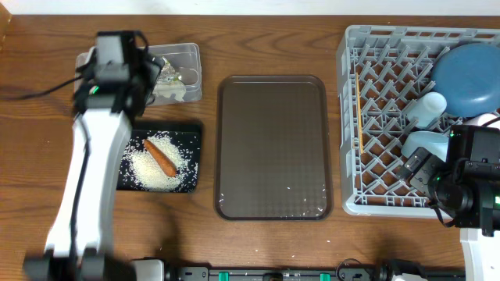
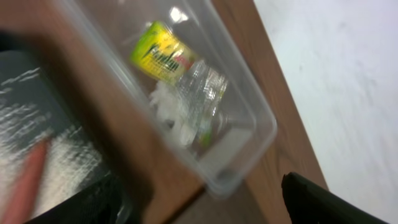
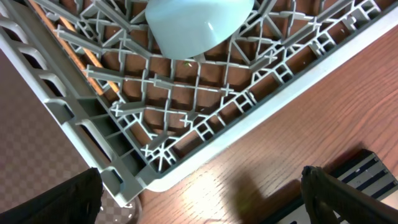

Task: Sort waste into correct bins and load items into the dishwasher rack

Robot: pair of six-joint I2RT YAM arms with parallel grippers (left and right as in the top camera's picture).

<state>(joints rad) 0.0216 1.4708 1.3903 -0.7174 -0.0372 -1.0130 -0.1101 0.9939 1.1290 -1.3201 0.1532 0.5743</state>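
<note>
Left gripper [image 2: 202,193] spread, empty, over the clear tub [image 2: 264,124]; right gripper [image 3: 199,186] likewise spread. The wrapper [image 2: 163,59] inside looks light and crinkly, probably best pinched at a raised fold.

Worktop [image 1: 258,39]: showing reddish-brown wood grain, stretching under everything in the overhead view, also appearing in both wrist views.
Serving tray [image 1: 272,147]: lying flat in the middle of the worktop, dark brown, rounded at the corners, long sides running front to back, rim raised all round.
Cable [image 1: 35,90]: trailing thin and black across the worktop's left edge.
Pale surface [image 2: 336,74]: showing white and blurred beyond the worktop's edge in the left wrist view.
</note>
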